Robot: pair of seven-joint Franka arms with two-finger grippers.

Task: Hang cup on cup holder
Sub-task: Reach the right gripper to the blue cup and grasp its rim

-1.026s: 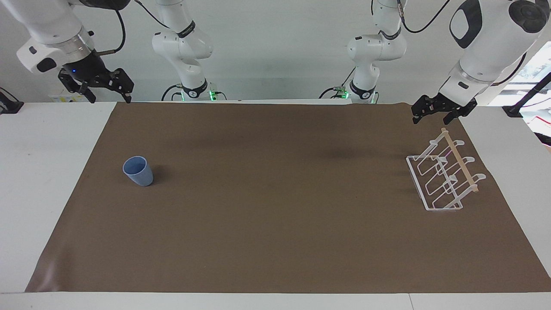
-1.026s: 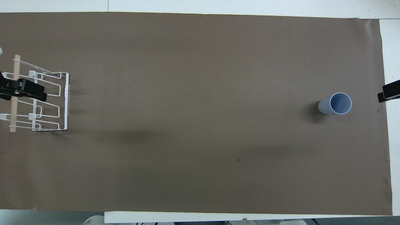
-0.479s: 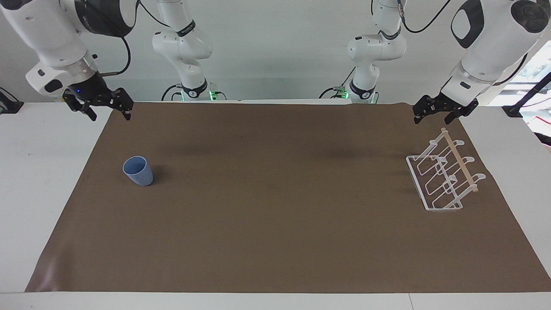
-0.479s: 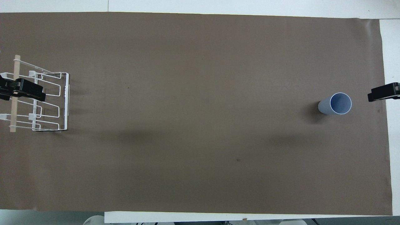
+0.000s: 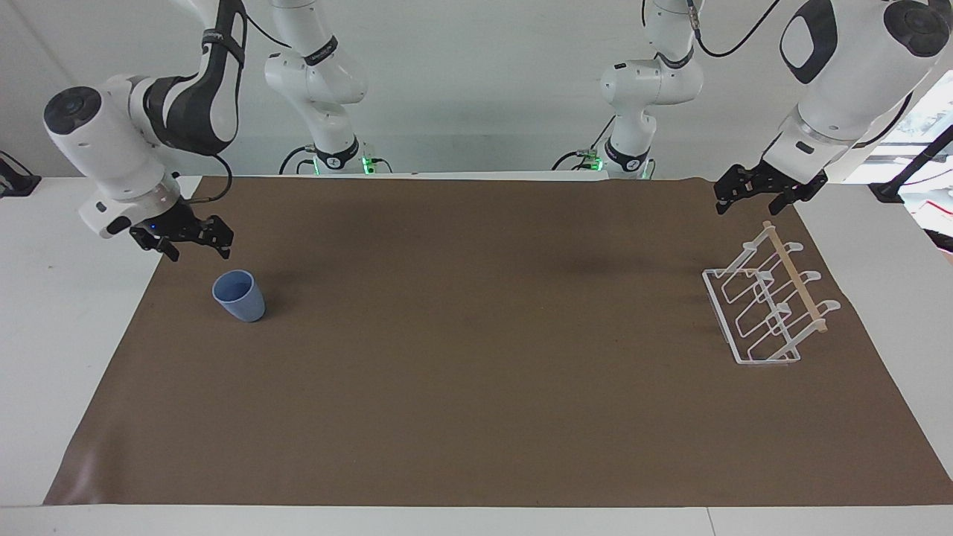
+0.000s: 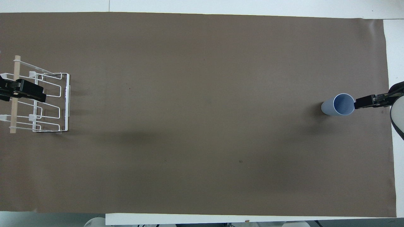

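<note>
The light-blue cup (image 5: 240, 296) stands upright, mouth up, on the brown mat toward the right arm's end; it also shows in the overhead view (image 6: 339, 104). My right gripper (image 5: 199, 251) is open and empty, well above the mat just beside the cup and apart from it; its tip shows in the overhead view (image 6: 363, 103). The white wire cup holder (image 5: 797, 279) with its wooden rod stands at the left arm's end, also seen in the overhead view (image 6: 67, 101). My left gripper (image 5: 747, 207) is open and hangs above the holder (image 6: 34, 93).
The brown mat (image 5: 476, 387) covers most of the white table (image 5: 59, 298). Two more robot arms (image 5: 320, 82) stand at the table's robot end.
My right gripper has come down from high over the table's corner and moved toward the cup. The left arm, the cup and the holder have not moved.
</note>
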